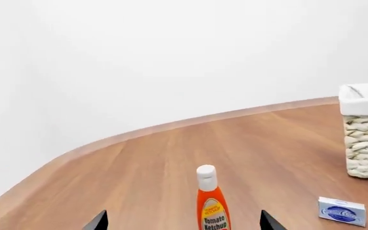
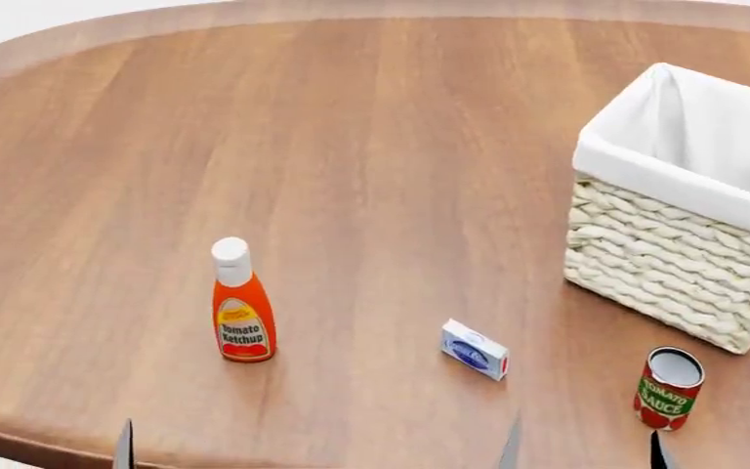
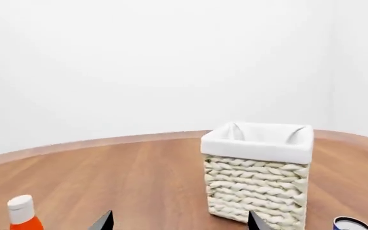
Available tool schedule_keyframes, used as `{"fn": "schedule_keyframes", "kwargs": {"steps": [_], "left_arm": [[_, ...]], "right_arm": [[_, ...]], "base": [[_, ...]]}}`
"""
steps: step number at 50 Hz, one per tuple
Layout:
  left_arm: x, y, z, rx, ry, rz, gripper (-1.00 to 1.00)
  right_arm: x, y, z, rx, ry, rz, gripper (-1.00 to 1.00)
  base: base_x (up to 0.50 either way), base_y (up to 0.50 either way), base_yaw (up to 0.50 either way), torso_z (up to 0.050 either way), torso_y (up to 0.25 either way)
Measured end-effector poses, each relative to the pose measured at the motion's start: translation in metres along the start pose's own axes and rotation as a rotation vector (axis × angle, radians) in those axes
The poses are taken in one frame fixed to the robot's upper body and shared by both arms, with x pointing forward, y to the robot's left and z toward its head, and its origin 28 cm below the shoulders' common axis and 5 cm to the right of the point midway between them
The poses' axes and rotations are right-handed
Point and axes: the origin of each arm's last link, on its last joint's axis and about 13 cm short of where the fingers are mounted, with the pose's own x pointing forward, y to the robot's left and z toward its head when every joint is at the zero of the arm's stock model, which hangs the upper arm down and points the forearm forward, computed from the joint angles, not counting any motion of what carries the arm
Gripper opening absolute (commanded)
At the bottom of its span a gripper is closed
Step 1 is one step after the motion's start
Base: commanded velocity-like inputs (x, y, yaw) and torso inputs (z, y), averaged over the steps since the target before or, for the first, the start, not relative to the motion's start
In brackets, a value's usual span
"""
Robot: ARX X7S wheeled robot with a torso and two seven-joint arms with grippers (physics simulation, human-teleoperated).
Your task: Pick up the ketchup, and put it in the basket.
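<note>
One ketchup (image 2: pixel 242 311) bottle, upright on the wooden table (image 2: pixel 349 147), white cap up, label reading "Tomato Ketchup" facing the head camera. One basket (image 2: pixel 683 210), cream woven wicker with a white cloth liner folded over the rim, upright and well apart from the ketchup, on the far side of it toward the robot's right. One small blue-and-white box (image 2: pixel 475 349) lying flat between the ketchup and the basket, nearer the ketchup's row, touching neither. One tomato sauce can (image 2: pixel 668 388), red and green, standing just in front of the basket's near corner, apart from it. A sliver of one more thing at the head view's right edge beside the can, too cut off to name.

Left gripper (image 1: pixel 182 221): two dark fingertips spread wide, ketchup seen between them but farther out, clamped on nothing. Right gripper (image 3: pixel 180 221): two fingertips likewise spread apart, basket seen beyond them, nothing held. Both pairs of tips only just showing at the head view's lower edge, short of the ketchup.
</note>
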Motion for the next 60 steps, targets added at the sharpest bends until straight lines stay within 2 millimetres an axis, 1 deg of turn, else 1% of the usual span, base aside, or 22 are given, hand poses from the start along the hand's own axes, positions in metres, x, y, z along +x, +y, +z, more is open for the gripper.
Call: {"fn": "schedule_keyframes", "kwargs": {"steps": [2,6,10,13,18,23,29,33,46,56,60], "left_arm": [[0.002,0.002,0.005,0.001,-0.013,0.009,1.00],[0.004,0.006,0.013,-0.003,-0.033,0.027,1.00],[0.004,0.009,0.016,0.000,-0.037,0.037,1.00],[0.004,0.010,0.018,0.004,-0.038,0.047,1.00],[0.001,0.014,0.022,0.007,-0.045,0.060,1.00],[-0.001,0.021,0.028,0.005,-0.059,0.076,1.00],[-0.004,0.030,0.038,-0.010,-0.084,0.109,1.00],[-0.006,0.034,0.042,-0.017,-0.097,0.126,1.00],[-0.010,0.038,0.047,-0.019,-0.113,0.167,1.00],[-0.009,0.038,0.047,-0.015,-0.111,0.172,1.00],[-0.009,0.038,0.047,-0.016,-0.110,0.170,1.00]], "right_arm": [[0.003,0.000,0.002,-0.015,-0.003,0.002,1.00],[0.005,0.001,0.004,-0.042,-0.003,0.005,1.00],[0.007,0.000,-0.001,-0.078,0.010,0.004,1.00],[0.007,-0.001,0.000,-0.091,0.014,0.001,1.00],[0.007,-0.001,0.008,-0.087,0.000,-0.011,1.00],[0.008,0.000,0.010,-0.083,-0.004,-0.021,1.00],[0.011,-0.001,0.009,-0.079,-0.008,-0.037,1.00],[0.013,-0.004,0.008,-0.064,-0.011,-0.048,1.00],[0.012,-0.011,0.008,-0.052,-0.019,-0.072,1.00],[0.012,-0.010,0.010,-0.068,-0.033,-0.083,1.00],[0.011,-0.010,0.011,-0.083,-0.038,-0.081,1.00]], "base": [[0.00,0.00,0.00,0.000,0.000],[0.46,0.00,0.00,0.000,0.000],[0.50,0.00,0.00,0.000,0.000],[0.50,0.00,0.00,0.000,0.000],[0.50,0.00,0.00,0.000,0.000],[0.50,0.00,0.00,0.000,0.000],[0.00,0.00,0.00,0.000,0.000],[0.48,0.00,0.00,0.000,0.000],[0.50,0.00,0.00,0.000,0.000],[0.02,0.00,0.00,0.000,0.002],[0.06,0.42,0.00,0.000,0.000]]}}
